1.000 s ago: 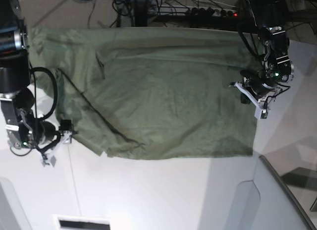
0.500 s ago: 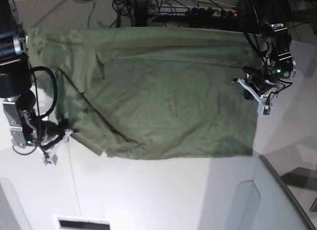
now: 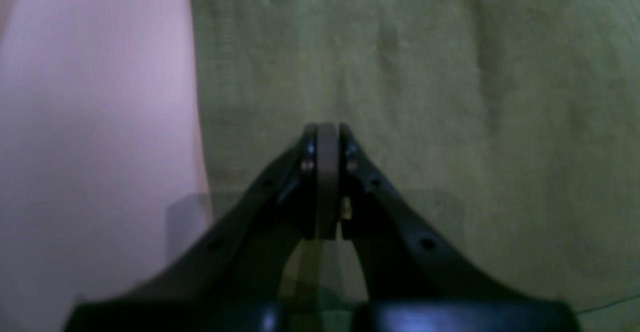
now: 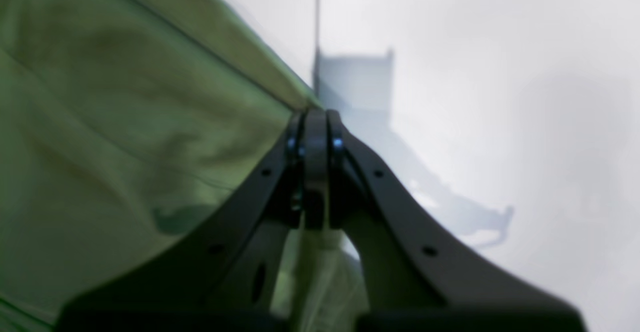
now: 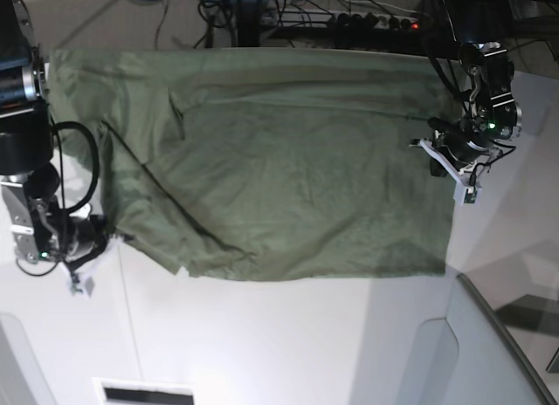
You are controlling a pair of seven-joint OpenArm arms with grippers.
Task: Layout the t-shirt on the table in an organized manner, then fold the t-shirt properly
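The olive-green t-shirt point(image 5: 288, 161) lies spread wide and mostly flat on the white table point(image 5: 279, 335), with a diagonal crease at its left. At the shirt's lower left corner, my right gripper point(image 5: 112, 237) is shut on the hem. In the right wrist view the cloth point(image 4: 125, 122) runs taut into the closed tips of the right gripper point(image 4: 315, 114). My left gripper point(image 5: 425, 148) sits at the shirt's right edge. It is shut in the left wrist view point(image 3: 327, 128), over the t-shirt point(image 3: 450, 97), and olive cloth shows in the gap behind its pads.
A grey angled panel point(image 5: 498, 344) with a dark edge fills the lower right corner. Cables and a power strip point(image 5: 367, 21) lie beyond the table's far edge. A thin dark seam point(image 5: 131, 318) runs down the tabletop from the right gripper.
The right gripper went from open beside the shirt's lower left corner to shut on it, and that arm shifted slightly left. The left gripper barely moved, still shut.
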